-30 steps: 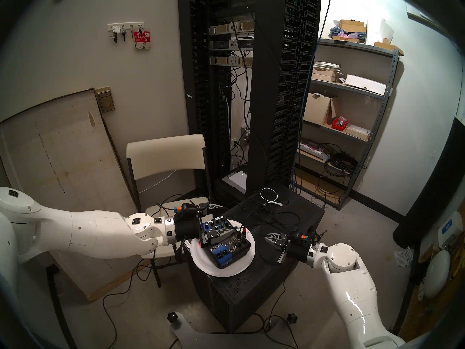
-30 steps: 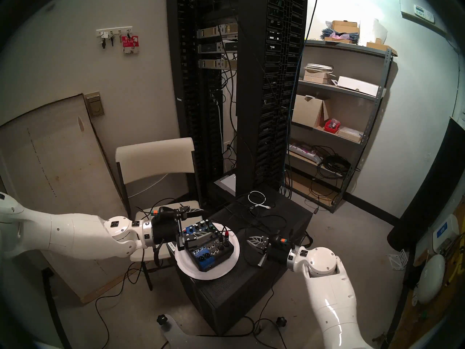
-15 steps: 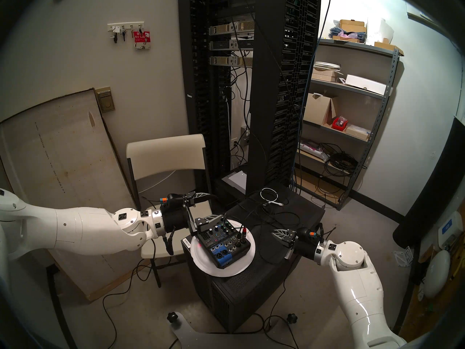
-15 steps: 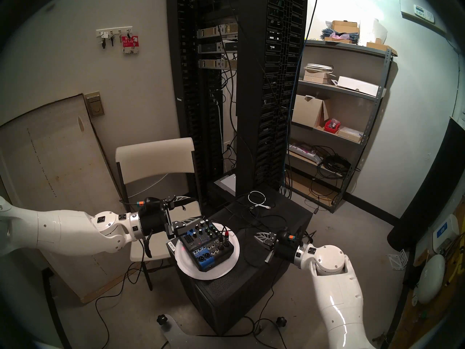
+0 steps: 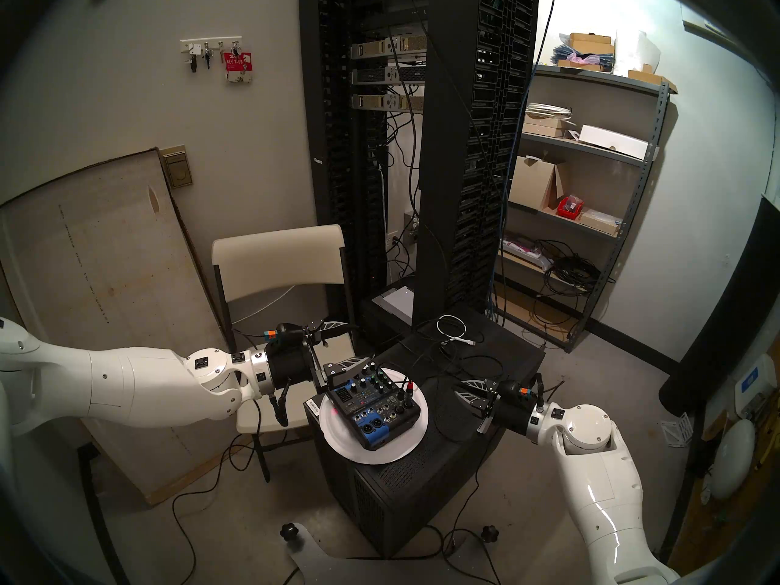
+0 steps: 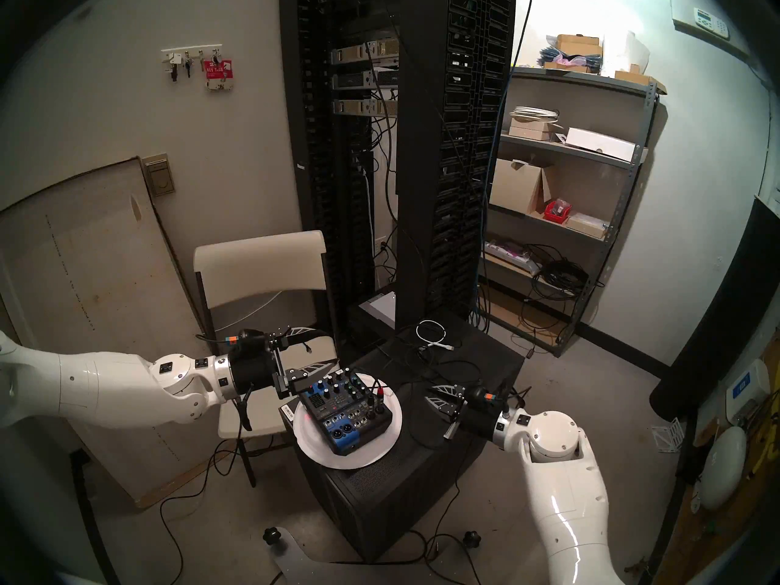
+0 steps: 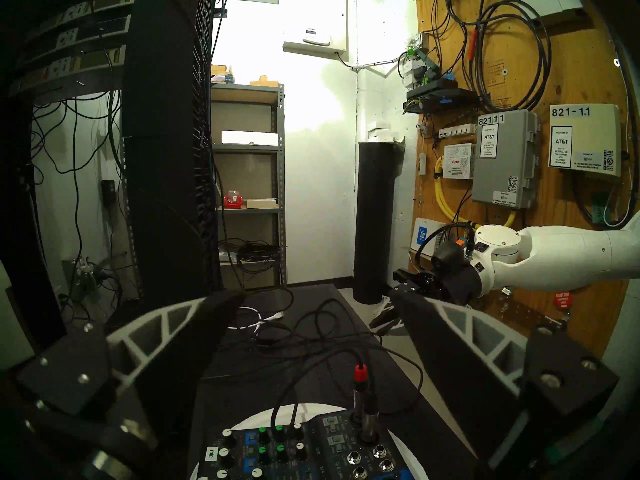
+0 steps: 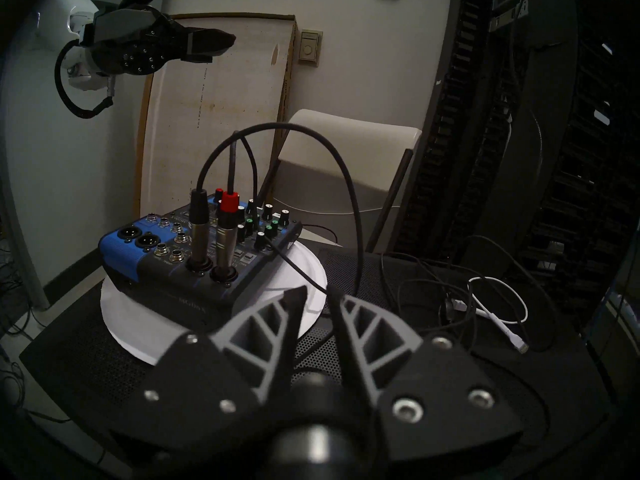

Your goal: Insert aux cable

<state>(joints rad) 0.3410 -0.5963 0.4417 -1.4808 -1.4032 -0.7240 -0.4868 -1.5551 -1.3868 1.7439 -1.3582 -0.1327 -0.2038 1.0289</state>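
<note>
Aux cable [image 8: 198, 214] plugged upright in audio mixer [image 5: 373, 407], beside red-banded plug [image 8: 228, 214]. Left gripper [image 5: 350, 344] fingers apart, empty; right gripper [image 5: 458, 392] fingers together, empty.

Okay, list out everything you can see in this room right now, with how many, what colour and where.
audio mixer: one, black and blue, on the plate
plate: one, white, on the black cabinet
black cabinet: one, centre floor
large plugs: two, one red-banded, one black, upright in the mixer
aux cable: one, thin black, from the mixer's knob side across the plate
white cable: one, coiled, far end of the cabinet top
folding chair: one, cream, left of the cabinet
server rack: one, black, behind
shelf unit: one, grey, right wall
board: one, pale, leaning on the left wall
left gripper: open, by the mixer's left
right gripper: shut, empty, right of the plate
</note>
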